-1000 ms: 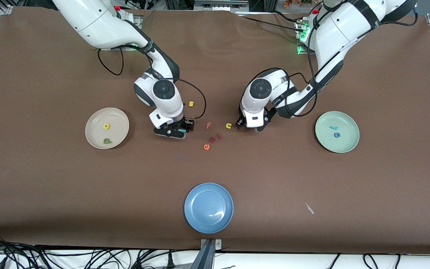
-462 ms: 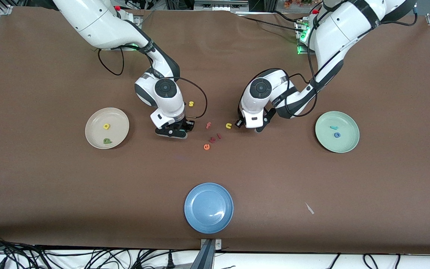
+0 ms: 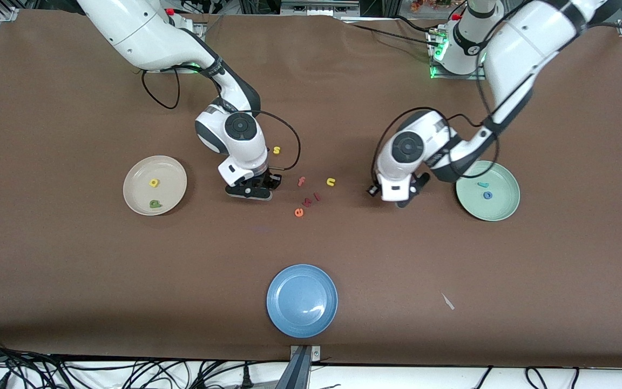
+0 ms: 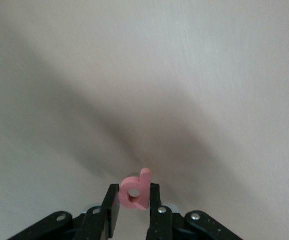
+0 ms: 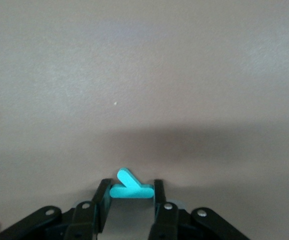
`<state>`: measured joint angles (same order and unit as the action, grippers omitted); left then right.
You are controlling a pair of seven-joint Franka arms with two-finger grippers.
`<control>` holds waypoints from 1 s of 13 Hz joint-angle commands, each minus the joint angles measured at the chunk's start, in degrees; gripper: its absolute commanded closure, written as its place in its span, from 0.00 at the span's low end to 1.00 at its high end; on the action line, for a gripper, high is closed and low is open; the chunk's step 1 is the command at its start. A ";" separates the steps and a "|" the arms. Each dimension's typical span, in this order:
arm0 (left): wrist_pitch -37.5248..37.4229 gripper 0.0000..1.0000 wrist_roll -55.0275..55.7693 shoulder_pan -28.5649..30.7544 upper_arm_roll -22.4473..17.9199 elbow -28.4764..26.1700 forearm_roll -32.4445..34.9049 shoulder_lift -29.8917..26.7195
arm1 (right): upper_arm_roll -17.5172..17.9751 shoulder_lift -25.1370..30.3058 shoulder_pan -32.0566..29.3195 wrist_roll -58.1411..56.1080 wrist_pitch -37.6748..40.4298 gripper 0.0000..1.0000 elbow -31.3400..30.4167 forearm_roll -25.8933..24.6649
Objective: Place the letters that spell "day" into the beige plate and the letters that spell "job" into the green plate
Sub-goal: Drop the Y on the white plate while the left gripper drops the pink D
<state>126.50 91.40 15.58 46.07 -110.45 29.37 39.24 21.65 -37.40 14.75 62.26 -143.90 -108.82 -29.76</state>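
In the left wrist view the pinkish-red b (image 4: 143, 186) stands clamped between the fingers of my left gripper (image 4: 134, 196). That left gripper (image 3: 397, 199) hangs over bare table just beside the green plate (image 3: 500, 208), which holds the teal j (image 3: 483, 185) and the blue o (image 3: 487, 195). My right gripper (image 5: 131, 193) is shut on the teal y (image 5: 132, 190). It (image 3: 250, 193) is low over the table between the beige plate (image 3: 138, 175) and the loose letters. The yellow a (image 3: 154, 183) and green d (image 3: 154, 204) lie in the beige plate.
Loose letters lie mid-table: a yellow s (image 3: 276, 150), a pink f (image 3: 301, 181), a yellow n (image 3: 331, 182), an orange e (image 3: 299, 212) and two small red pieces (image 3: 311, 200). A blue plate (image 3: 302, 300) sits nearer the front camera. A white scrap (image 3: 447, 301) lies beside it.
Both grippers have closed. The left arm has carried the b away from the yellow n toward the green plate. The right gripper has stayed in place, shut on the y.
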 commanded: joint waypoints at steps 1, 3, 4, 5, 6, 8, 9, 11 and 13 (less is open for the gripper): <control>-9.48 0.94 -12.51 15.65 10.66 -1.09 0.16 -2.33 | -0.56 3.90 -1.12 -4.93 6.23 0.73 0.10 -0.48; -16.52 0.94 -22.97 23.68 14.30 -1.09 0.77 -2.33 | -0.47 8.11 -4.01 -11.94 11.24 0.73 -1.21 0.14; -18.64 0.94 -27.81 26.06 14.31 -1.09 1.12 -2.41 | -0.47 10.83 -5.68 -16.42 13.27 0.73 -2.61 1.27; -19.09 0.94 -32.47 28.26 14.13 -1.17 1.30 -2.42 | -0.47 13.73 -7.79 -21.77 14.16 0.73 -4.71 2.85; -19.10 0.93 -36.69 30.28 13.70 -1.52 2.61 -2.24 | -0.47 16.19 -10.33 -26.87 14.61 0.73 -6.99 3.91; -19.01 0.92 -41.72 32.93 12.73 -1.79 5.25 -0.93 | -0.73 21.11 -14.47 -35.24 14.70 0.72 -12.09 4.18; -18.84 0.92 -43.22 33.02 11.51 -1.79 5.95 -0.31 | -1.35 23.84 -15.97 -38.41 14.79 0.72 -14.99 4.18; -17.17 0.90 -43.94 33.02 9.92 -1.79 6.31 0.83 | -4.41 27.10 -16.42 -42.20 15.92 0.70 -18.69 4.70; -14.71 0.86 -43.68 32.76 9.83 -1.62 6.31 1.79 | -4.87 27.99 -16.42 -42.39 16.90 0.51 -21.33 6.90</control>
<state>110.01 48.19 48.71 55.62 -112.22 33.97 40.04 16.83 -12.57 -1.84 21.19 -127.50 -125.93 -25.00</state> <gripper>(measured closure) 0.744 0.612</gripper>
